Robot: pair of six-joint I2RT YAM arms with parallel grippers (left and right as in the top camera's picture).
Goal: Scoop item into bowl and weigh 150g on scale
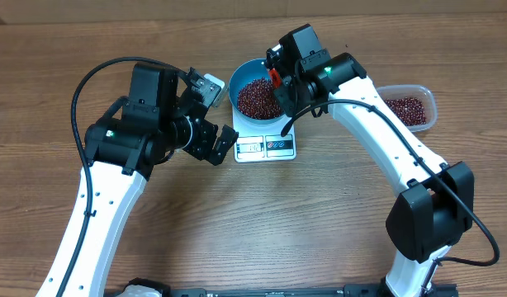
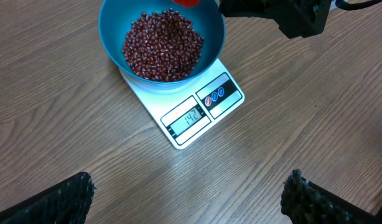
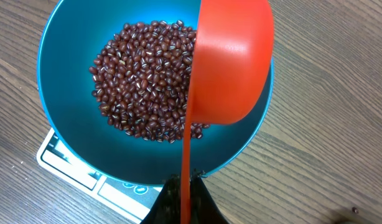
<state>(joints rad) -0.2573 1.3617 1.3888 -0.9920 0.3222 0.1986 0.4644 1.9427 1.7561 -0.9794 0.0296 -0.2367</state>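
Observation:
The blue bowl (image 1: 234,89) stands on the white scale (image 1: 266,148) and holds a heap of dark red-brown beans (image 1: 255,97). The scale (image 2: 197,115) shows 142 on its display. My right gripper (image 3: 186,193) is shut on the thin handle of a red-orange scoop (image 3: 231,62). The scoop is turned on its side over the bowl's (image 3: 66,62) right half, above the beans (image 3: 144,81). Left of the scale, my left gripper (image 1: 219,136) is open and holds nothing. Its fingers (image 2: 66,199) stand wide apart over bare wood, short of the bowl (image 2: 110,43).
A clear plastic tub (image 1: 410,107) with more beans sits at the right, beyond the right arm. The right arm (image 2: 278,12) reaches in over the bowl's right side. The wooden table (image 1: 262,223) runs on in front of the scale.

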